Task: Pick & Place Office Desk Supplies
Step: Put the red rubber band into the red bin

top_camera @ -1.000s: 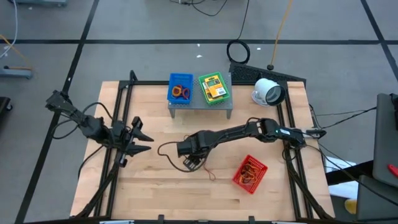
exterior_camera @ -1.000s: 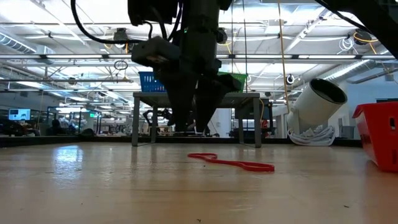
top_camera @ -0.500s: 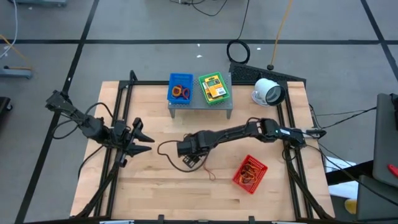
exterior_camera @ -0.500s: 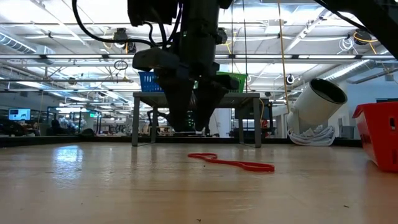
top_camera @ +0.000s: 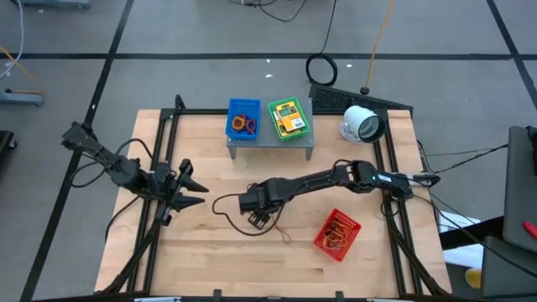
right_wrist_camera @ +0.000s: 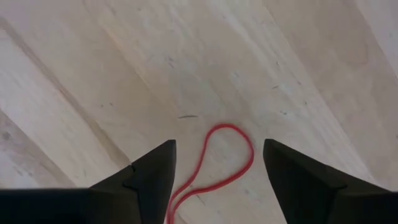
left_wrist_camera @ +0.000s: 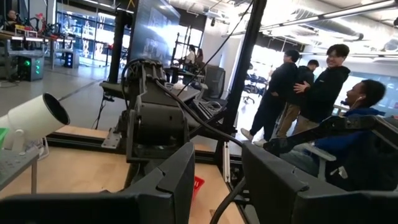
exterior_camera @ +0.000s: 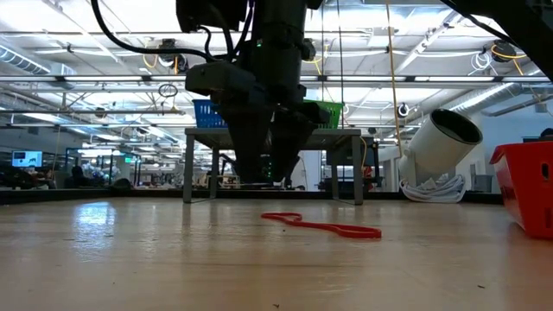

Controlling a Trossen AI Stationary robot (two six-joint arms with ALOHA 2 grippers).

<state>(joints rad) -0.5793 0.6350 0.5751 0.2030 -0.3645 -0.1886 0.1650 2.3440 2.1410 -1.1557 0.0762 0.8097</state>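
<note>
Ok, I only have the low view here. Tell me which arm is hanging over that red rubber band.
Observer: The right gripper, reaching across from the table's right side.
Operator: Give me its fingers.
Observer: Open, straddling the red rubber band without touching it.
Operator: Now the other arm.
Observer: The left gripper waits at the table's left edge, holding nothing.
</note>
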